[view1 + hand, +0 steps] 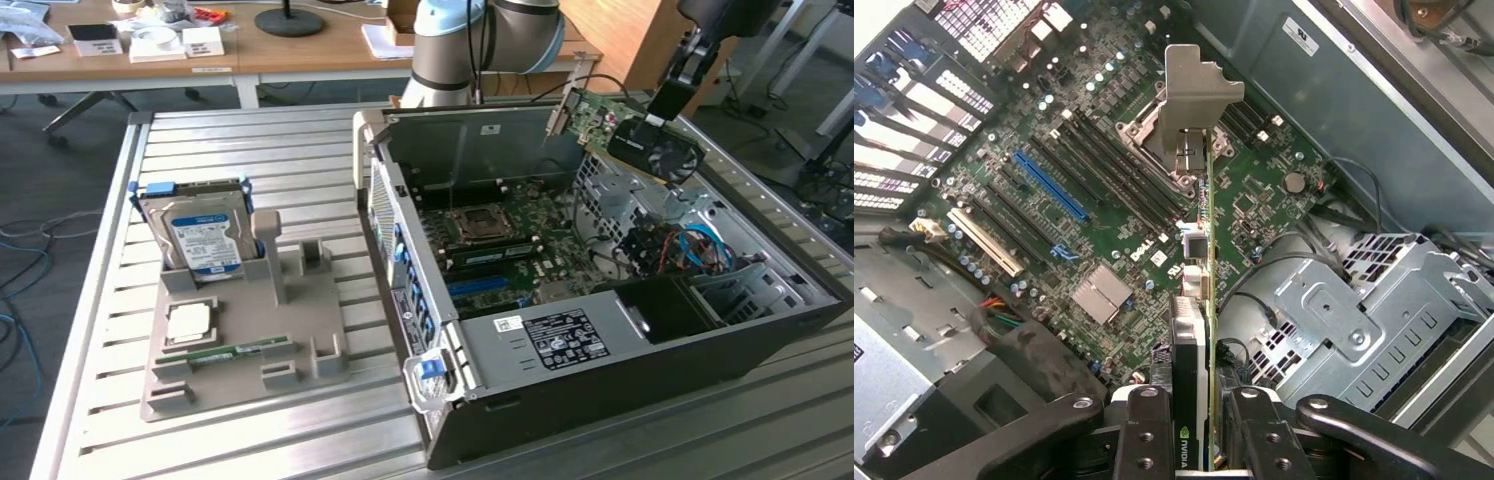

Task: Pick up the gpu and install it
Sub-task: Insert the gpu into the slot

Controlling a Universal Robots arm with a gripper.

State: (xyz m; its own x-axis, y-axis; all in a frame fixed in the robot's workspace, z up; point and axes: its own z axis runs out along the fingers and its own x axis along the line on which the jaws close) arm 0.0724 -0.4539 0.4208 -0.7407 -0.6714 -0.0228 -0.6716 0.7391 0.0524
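gripper [663, 110]: I see 1, closed down partway onto the gpu, a finger [1144, 435] on each face of the card.
gpu [627, 130]: 1, held in the air, tilted, above the case's far corner on the exterior view's right; fan [677, 160] side faces the exterior camera.
bracket [1194, 95]: 1, silver, at the card end away from the fingers, hanging over the motherboard and apart from it.
case [641, 385]: 1, open, lying on the table's [267, 150] half on the exterior view's right.
motherboard [514, 235]: 1, inside the case; 1 long blue slot [1049, 185] and 1 cream slot [984, 240] beside it.
fixture [247, 375]: 1, grey, near the table's edge on the exterior view's left.
on fixture: 1 hard drive [203, 240] upright, 1 CPU [187, 320] flat, 1 memory stick [238, 352] flat.
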